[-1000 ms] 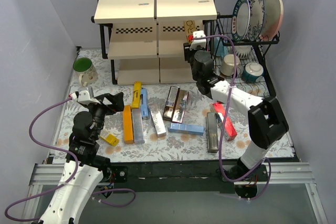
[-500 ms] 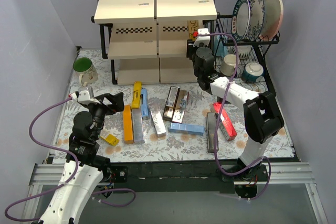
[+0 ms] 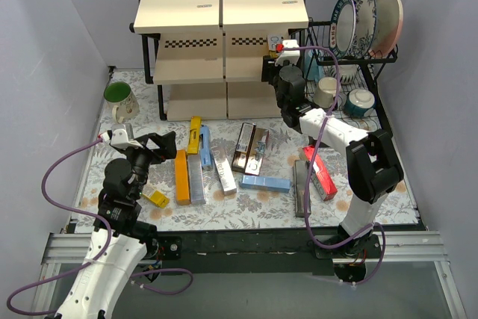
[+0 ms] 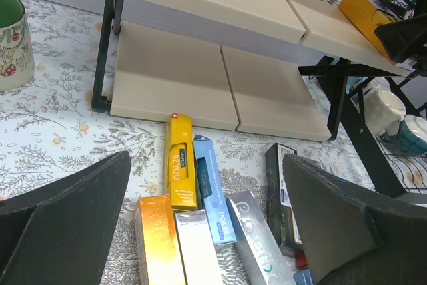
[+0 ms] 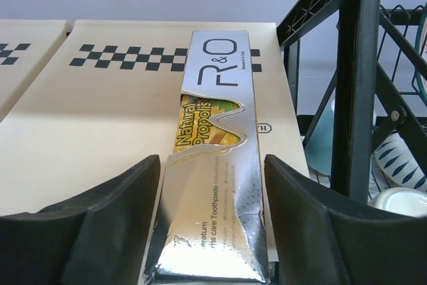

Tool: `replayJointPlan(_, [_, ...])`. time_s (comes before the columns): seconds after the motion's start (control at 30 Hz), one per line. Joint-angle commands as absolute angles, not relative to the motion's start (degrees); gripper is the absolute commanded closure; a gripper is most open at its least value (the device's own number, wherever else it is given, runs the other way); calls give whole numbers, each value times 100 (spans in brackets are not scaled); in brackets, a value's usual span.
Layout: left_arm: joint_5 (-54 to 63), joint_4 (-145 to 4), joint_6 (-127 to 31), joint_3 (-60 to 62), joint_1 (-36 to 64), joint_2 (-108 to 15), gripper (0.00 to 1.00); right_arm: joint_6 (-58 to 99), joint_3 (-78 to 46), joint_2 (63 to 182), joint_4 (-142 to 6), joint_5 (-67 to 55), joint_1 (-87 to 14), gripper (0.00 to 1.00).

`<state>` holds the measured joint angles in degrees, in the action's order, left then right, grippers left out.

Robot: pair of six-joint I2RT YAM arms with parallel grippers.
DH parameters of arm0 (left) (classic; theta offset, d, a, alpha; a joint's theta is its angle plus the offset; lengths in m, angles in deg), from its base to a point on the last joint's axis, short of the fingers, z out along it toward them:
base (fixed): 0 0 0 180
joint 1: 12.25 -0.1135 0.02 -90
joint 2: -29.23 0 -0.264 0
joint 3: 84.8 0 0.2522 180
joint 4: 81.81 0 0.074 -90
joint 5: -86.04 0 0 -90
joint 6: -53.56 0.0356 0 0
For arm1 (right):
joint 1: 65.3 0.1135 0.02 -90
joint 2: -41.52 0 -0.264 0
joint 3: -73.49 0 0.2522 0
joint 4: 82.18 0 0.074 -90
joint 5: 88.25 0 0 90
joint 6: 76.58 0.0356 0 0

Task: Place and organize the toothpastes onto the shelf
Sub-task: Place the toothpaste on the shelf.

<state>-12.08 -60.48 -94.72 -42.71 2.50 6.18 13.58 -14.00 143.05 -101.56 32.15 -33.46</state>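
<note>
The shelf [image 3: 187, 69] stands at the back, a black frame with cream checkered boards. My right gripper [image 3: 277, 56] reaches to the right end of its middle board [image 5: 100, 118]. It [image 5: 212, 159] is opening around a silver R&O toothpaste carton [image 5: 213, 185] that lies flat on that board. The carton also shows in the left wrist view [image 4: 363, 13]. Several more cartons lie on the table: orange [image 3: 181, 177], silver [image 3: 196, 179], yellow [image 3: 195, 133], blue [image 3: 205, 147], light blue [image 3: 265, 183], grey [image 3: 301, 188], red [image 3: 320, 173]. My left gripper [image 3: 160, 144] hangs open and empty over the left cartons [image 4: 207, 165].
A black wire dish rack [image 3: 373, 102] with plates and cups stands right of the shelf. A green mug [image 3: 119, 101] sits at the left. A small yellow box [image 3: 156, 198] lies near my left arm. Purple walls close in both sides.
My right gripper has moved slightly down and across at the shelf and opened wider around the silver R&O carton. The left arm has not moved.
</note>
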Motion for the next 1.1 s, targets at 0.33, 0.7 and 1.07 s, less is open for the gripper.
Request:
replayJointPlan(0.33, [-1143, -5979, -9410, -4213, 252, 664, 2, 1421, -1375, 13504, -10164, 2865, -3392, 14])
replayJointPlan(0.7, [-1117, -5988, -9410, -4222, 261, 656, 2, 1456, -838, 13178, -10147, 2558, -3436, 15])
replayJointPlan(1.07, [-1082, -5988, -9419, -4222, 261, 594, 2, 1421, -741, 13406, -10357, 2443, -3489, 30])
